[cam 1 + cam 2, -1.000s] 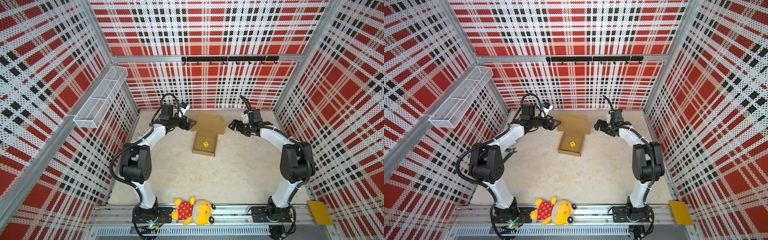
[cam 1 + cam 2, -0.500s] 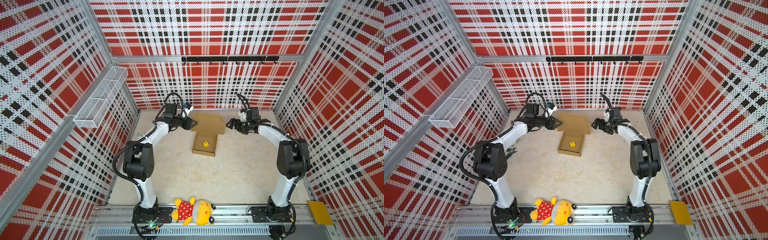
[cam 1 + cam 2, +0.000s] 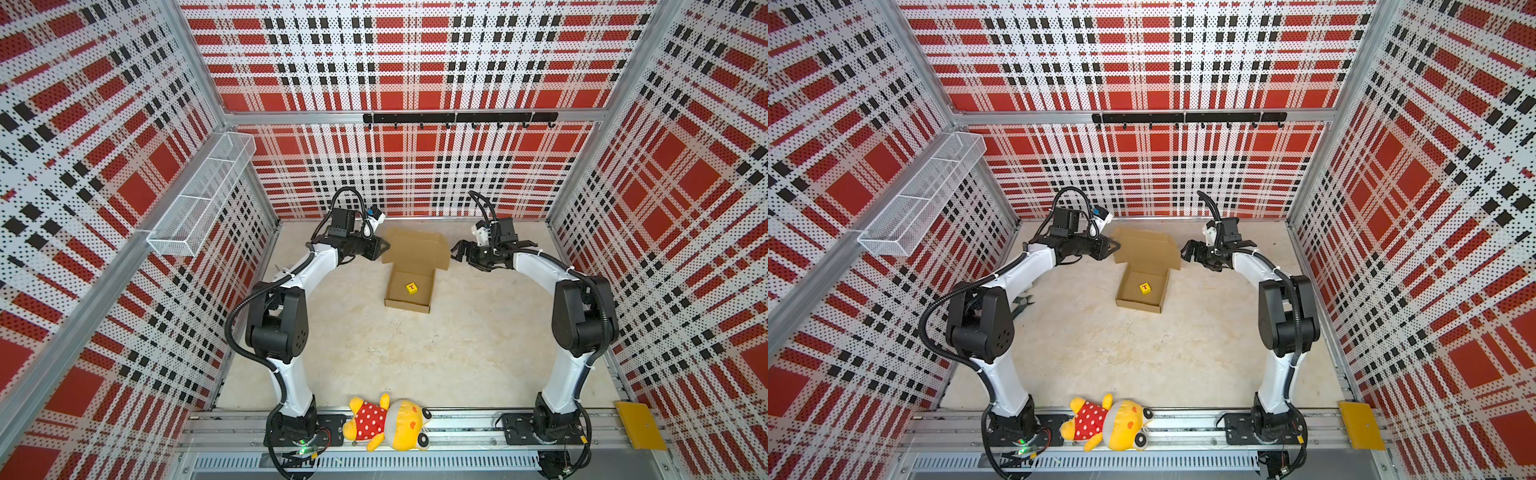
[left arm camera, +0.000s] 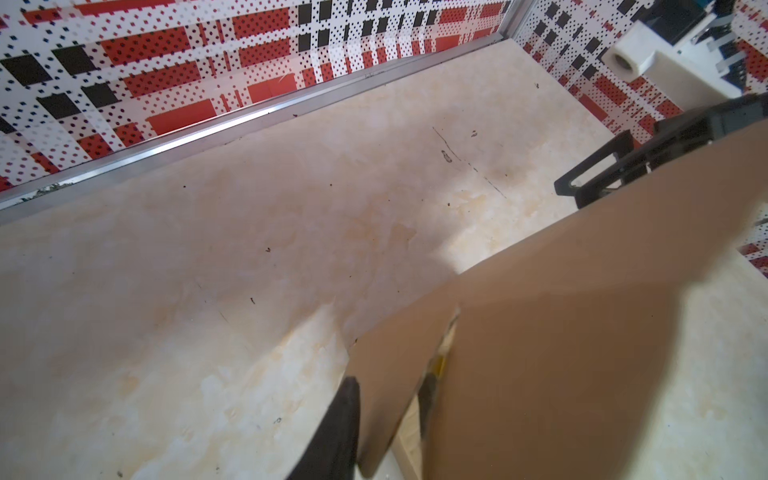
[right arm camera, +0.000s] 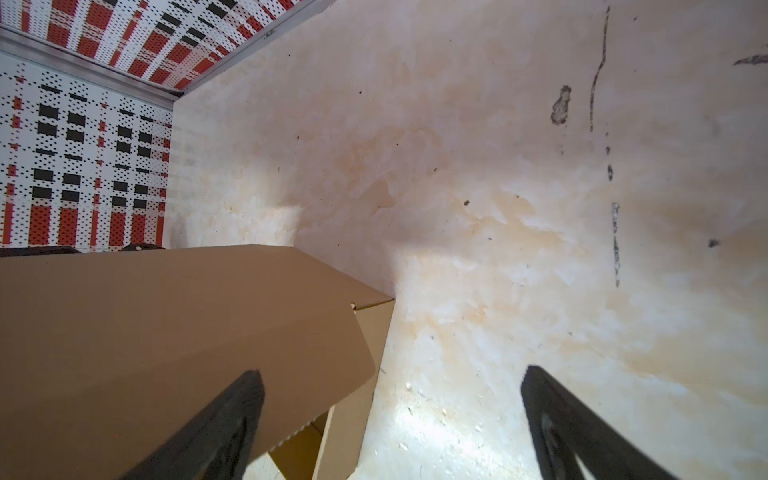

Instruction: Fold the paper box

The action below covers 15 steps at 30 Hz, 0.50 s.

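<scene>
- The box [image 3: 399,293] stands on the desk [image 3: 374,353], near the middle and toward the back wall. Its tray is open, and the lid [image 3: 415,248] is raised behind it.
- A small yellow cube [image 3: 411,287] lies in the tray.
- The left gripper [image 3: 385,248] is at the lid's left edge, jaws narrow around a side flap [image 4: 386,395]. I cannot tell if they press it.
- The right gripper [image 3: 457,250] is wide open, just beside the lid's right edge.
- A plush toy [image 3: 386,422] lies on the front rail.
</scene>
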Motion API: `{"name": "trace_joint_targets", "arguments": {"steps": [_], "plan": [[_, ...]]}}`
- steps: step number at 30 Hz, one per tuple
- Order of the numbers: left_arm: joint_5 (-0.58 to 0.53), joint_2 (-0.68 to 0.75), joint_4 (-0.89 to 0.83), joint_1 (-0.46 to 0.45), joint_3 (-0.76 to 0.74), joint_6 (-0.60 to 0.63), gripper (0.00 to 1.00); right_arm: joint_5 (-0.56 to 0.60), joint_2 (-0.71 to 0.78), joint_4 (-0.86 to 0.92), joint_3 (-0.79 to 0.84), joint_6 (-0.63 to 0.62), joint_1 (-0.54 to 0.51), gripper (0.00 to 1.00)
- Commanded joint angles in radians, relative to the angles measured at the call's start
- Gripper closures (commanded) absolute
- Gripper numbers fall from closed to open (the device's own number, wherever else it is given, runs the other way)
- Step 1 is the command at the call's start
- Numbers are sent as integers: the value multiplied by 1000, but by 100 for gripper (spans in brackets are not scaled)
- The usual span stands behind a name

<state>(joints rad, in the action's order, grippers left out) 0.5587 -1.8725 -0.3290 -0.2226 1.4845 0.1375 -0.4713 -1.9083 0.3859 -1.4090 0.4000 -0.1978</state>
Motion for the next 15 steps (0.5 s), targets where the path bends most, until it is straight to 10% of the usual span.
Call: {"name": "trace_joint_targets", "arguments": {"steps": [1, 15], "plan": [[-7, 41, 38, -10, -23, -41, 73, -10, 29, -38, 23, -19, -17, 1], [1, 78, 92, -38, -73, -106, 83, 23, 156, -66, 156, 5, -34, 1]]}}
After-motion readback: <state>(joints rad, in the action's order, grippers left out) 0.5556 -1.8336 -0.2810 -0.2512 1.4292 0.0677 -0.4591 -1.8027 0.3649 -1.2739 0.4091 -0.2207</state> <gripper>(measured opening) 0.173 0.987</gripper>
